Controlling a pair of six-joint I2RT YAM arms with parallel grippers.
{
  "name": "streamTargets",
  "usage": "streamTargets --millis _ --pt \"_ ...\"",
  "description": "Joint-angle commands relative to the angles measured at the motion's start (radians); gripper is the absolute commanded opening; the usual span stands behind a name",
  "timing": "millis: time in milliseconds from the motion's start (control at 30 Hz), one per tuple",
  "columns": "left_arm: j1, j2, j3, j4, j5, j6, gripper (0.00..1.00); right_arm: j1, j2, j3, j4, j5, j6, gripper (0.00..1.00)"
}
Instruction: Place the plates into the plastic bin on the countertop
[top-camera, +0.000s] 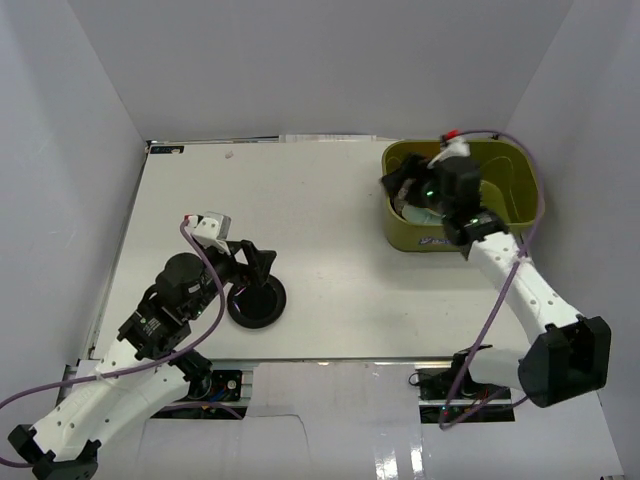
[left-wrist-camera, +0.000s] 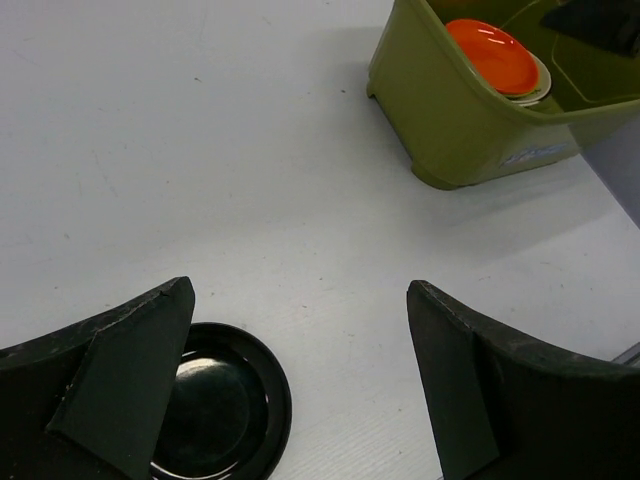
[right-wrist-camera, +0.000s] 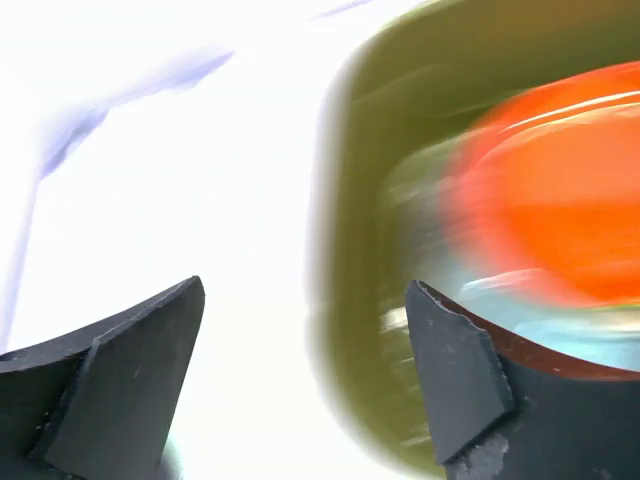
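Observation:
A glossy black plate (top-camera: 256, 303) lies on the white countertop (top-camera: 320, 200) near the front left. My left gripper (top-camera: 250, 270) is open well above its far edge; in the left wrist view (left-wrist-camera: 300, 290) the left finger overlaps the black plate (left-wrist-camera: 215, 410). The olive-green plastic bin (top-camera: 405, 232) stands at the back right and holds a stack of plates with an orange-red plate (left-wrist-camera: 490, 55) on top. My right gripper (top-camera: 405, 185) is open and empty over the bin's left side. Its wrist view is blurred and shows the orange-red plate (right-wrist-camera: 560, 200) and the bin wall (right-wrist-camera: 380, 250).
White walls enclose the countertop on three sides. The bin (left-wrist-camera: 470, 120) has a small white label on its near side. The right arm reaches over the bin's front rim.

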Motion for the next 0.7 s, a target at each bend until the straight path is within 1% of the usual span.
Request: streamTargets --millis 0,33,100,133,167,200,233,300,367,500,533,567,633,667 --pt "0.001 -0.029 -0.003 0.006 -0.098 -0.006 0.98 0.334 -0.026 -0.110 0.106 0.011 0.036 0.84" --pt "0.001 -0.039 -0.003 -0.004 -0.126 -0.009 0.98 0.461 0.010 -0.148 0.143 0.051 0.076 0.83" --pt "0.002 -0.047 -0.003 -0.016 -0.181 -0.021 0.98 0.551 0.072 -0.161 0.217 0.044 0.121 0.79" --pt "0.002 -0.059 -0.003 -0.024 -0.212 -0.024 0.98 0.615 0.150 -0.156 0.240 0.027 0.139 0.77" --pt "0.002 -0.067 -0.003 -0.022 -0.221 -0.026 0.98 0.645 0.190 -0.149 0.260 0.027 0.165 0.76" --pt "0.002 -0.076 -0.006 -0.024 -0.230 -0.027 0.98 0.666 0.228 -0.139 0.276 0.027 0.175 0.74" --pt "0.002 -0.084 -0.007 -0.022 -0.243 -0.029 0.98 0.686 0.305 -0.126 0.297 -0.014 0.187 0.74" --pt "0.002 -0.104 -0.013 -0.018 -0.244 -0.027 0.98 0.726 0.403 -0.101 0.325 -0.045 0.227 0.71" --pt "0.004 -0.107 -0.016 -0.017 -0.240 -0.026 0.98 0.751 0.460 -0.107 0.398 -0.082 0.265 0.65" --pt "0.004 -0.087 -0.015 -0.019 -0.220 -0.024 0.98 0.788 0.636 -0.119 0.535 -0.193 0.377 0.58" --pt "0.004 -0.082 -0.015 -0.017 -0.214 -0.024 0.98 0.806 0.662 -0.124 0.581 -0.243 0.436 0.57" --pt "0.004 -0.076 -0.015 -0.017 -0.209 -0.023 0.98 0.818 0.689 -0.124 0.642 -0.257 0.460 0.55" --pt "0.004 -0.067 -0.012 -0.017 -0.206 -0.021 0.98 0.847 0.745 -0.103 0.659 -0.256 0.495 0.52" --pt "0.004 -0.065 -0.013 -0.017 -0.206 -0.023 0.98 0.855 0.761 -0.093 0.662 -0.253 0.500 0.37"
